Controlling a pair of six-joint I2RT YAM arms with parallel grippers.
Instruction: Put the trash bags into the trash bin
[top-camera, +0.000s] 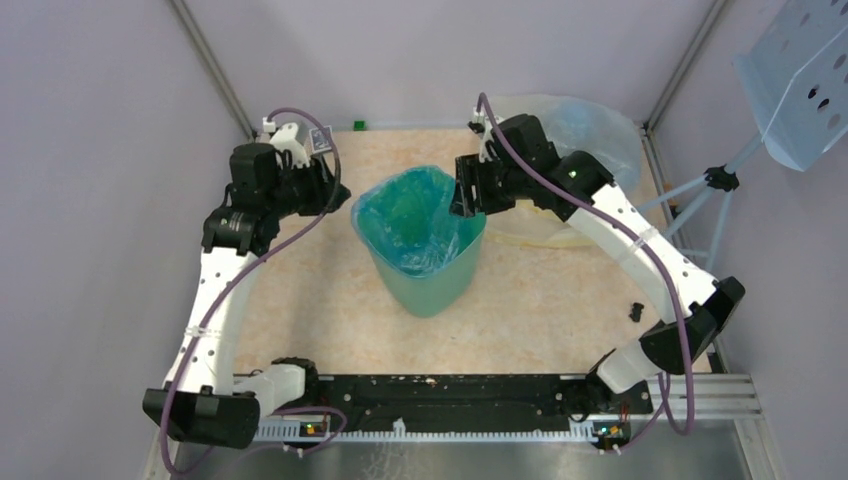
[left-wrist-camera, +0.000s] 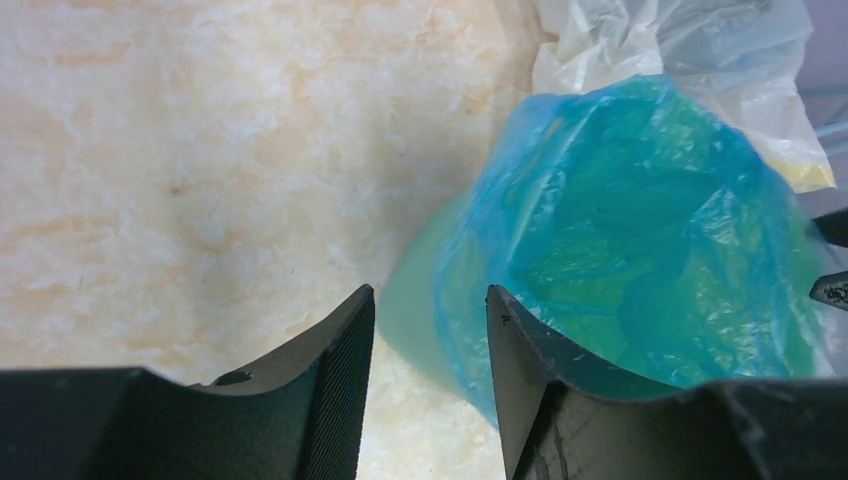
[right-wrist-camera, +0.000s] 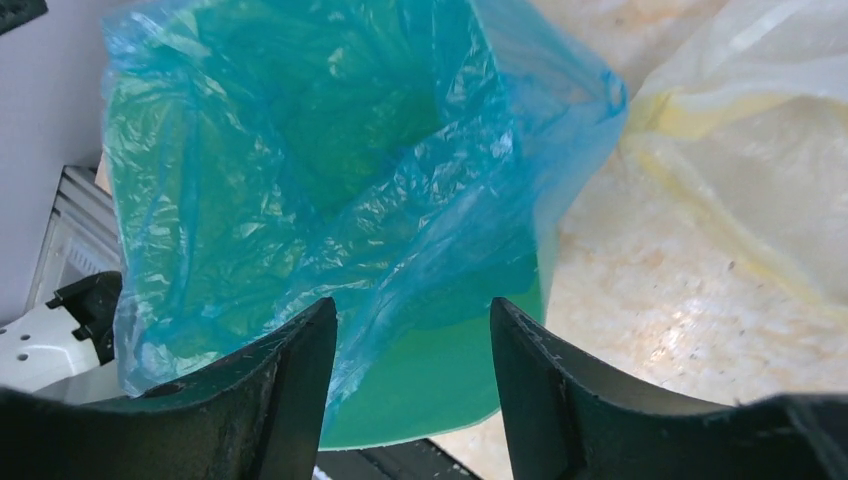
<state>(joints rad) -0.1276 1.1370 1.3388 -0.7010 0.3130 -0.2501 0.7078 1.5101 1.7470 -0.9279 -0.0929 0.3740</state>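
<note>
Arm bases (top-camera: 285, 385): bolted along the near edge of the table (top-camera: 320, 310).
Trash bin (top-camera: 430, 285): green, upright mid-table, between both grippers.
Blue trash bag (top-camera: 410, 225): inside the bin, crinkled edge draped over the rim.
Left gripper (top-camera: 325, 190): just left of the bin, fingers apart, holding nothing.
Right gripper (top-camera: 465, 190): at the bin's far right rim, fingers apart, holding nothing.
Pale trash bags (top-camera: 590, 130): heaped at the far right, behind the right arm.

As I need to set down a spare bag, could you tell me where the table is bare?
Bare table lies between the trash bin and the base rail. The far right corner is crowded: trash bags and the right gripper at the bin's rim.
</note>
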